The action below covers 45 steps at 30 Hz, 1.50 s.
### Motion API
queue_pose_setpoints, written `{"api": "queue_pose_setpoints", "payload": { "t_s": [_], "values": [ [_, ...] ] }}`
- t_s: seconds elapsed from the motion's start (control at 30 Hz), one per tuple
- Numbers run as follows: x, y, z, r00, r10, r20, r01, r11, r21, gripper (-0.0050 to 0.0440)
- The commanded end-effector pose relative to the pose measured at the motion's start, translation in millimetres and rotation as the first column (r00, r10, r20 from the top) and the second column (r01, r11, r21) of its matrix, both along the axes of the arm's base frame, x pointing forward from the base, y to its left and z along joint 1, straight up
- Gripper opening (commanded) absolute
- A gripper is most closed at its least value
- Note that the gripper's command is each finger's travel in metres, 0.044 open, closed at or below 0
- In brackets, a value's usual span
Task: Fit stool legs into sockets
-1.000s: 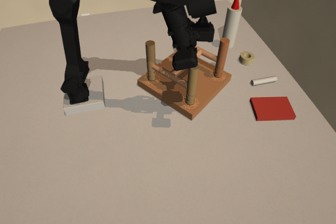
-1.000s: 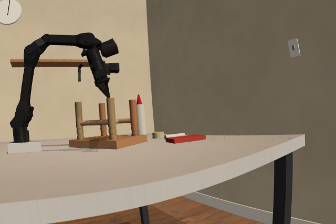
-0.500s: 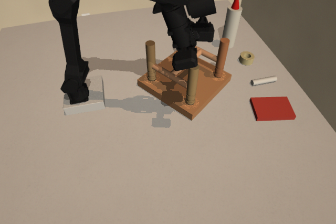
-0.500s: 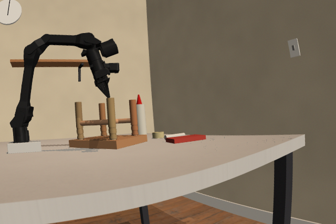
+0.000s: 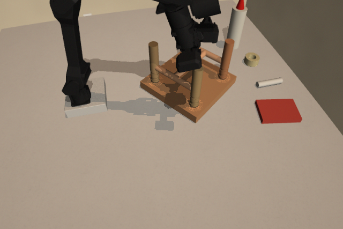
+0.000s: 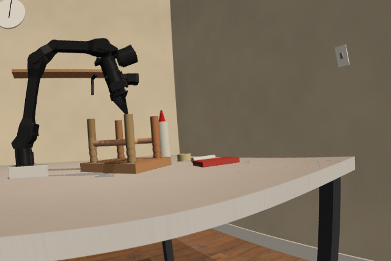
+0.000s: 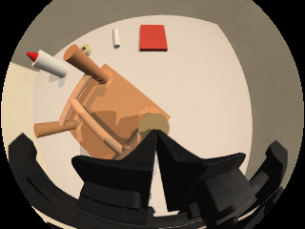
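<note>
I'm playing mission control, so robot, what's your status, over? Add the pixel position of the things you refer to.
Black gripper (image 6: 127,113) (image 7: 155,133) shut, empty, at the near olive-brown round leg's top (image 6: 128,114) (image 7: 153,123). Four legs standing on the square orange-brown wooden seat (image 5: 213,96) (image 6: 109,167) (image 7: 135,102). Gripper not clear.

I can read no lettering, label, brand or number on anything around my hand. Even the round white clock face (image 6: 11,13) on the wall beyond my hand shows me only a dark line, without legible numerals.
</note>
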<state>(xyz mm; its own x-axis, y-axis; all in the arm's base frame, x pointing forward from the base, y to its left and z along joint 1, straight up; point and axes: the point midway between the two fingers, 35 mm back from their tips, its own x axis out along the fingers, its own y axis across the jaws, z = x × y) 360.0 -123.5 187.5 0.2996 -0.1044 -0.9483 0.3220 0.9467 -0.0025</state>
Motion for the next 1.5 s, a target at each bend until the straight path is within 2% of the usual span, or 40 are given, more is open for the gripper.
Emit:
{"api": "queue_pose_setpoints", "payload": {
  "t_s": [0.0, 1.47],
  "values": [
    [-1.2, 0.8, -26.8, 0.998, -0.001, -0.065, 0.002, 1.000, 0.025, 0.0000],
    [0.5, -0.2, 28.8, 1.000, 0.000, -0.002, 0.000, 1.000, 0.001, 0.0000]
  ]
}}
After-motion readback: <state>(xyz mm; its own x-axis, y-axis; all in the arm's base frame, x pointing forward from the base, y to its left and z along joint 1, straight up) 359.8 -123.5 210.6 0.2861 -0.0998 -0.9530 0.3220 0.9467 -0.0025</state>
